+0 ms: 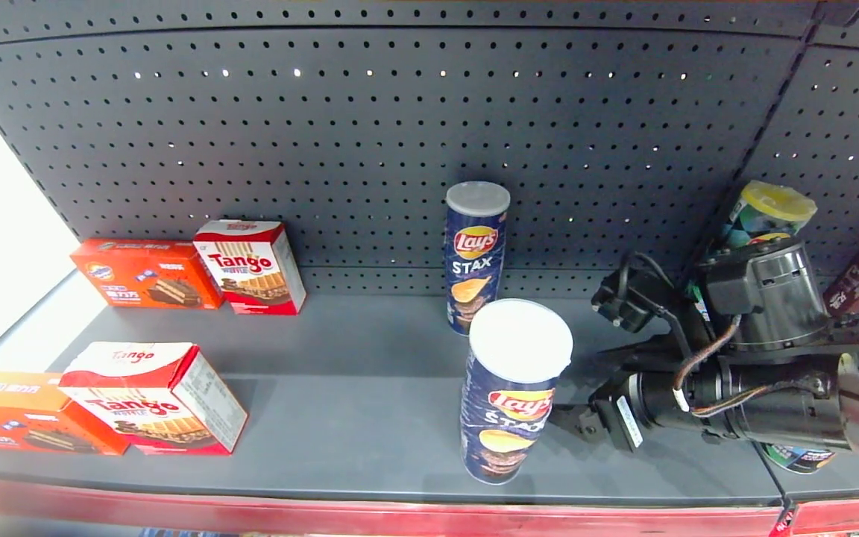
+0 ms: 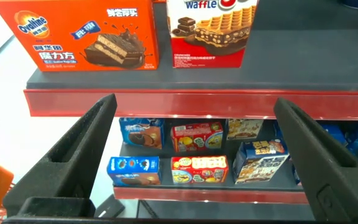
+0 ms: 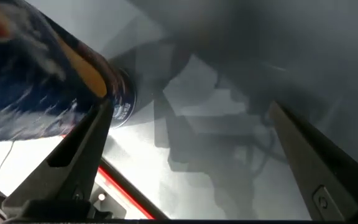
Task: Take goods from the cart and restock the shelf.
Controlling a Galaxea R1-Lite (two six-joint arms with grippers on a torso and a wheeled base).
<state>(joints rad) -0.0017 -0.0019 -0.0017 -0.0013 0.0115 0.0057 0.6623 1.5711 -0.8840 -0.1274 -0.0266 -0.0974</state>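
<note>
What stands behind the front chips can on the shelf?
A second chips can of the same kind stands upright behind the front can, near the perforated back panel. The front can's lid hides part of the back can's base.

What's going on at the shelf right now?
The right gripper sits low over the shelf, close beside the front can. Its jaws are open, not gripping the can. That can stands upright near the shelf's front edge, and the back can stands upright by the rear panel. The left gripper hangs in front of the shelf's red edge, jaws open and empty. Four boxes stand at the shelf's left end.
</note>
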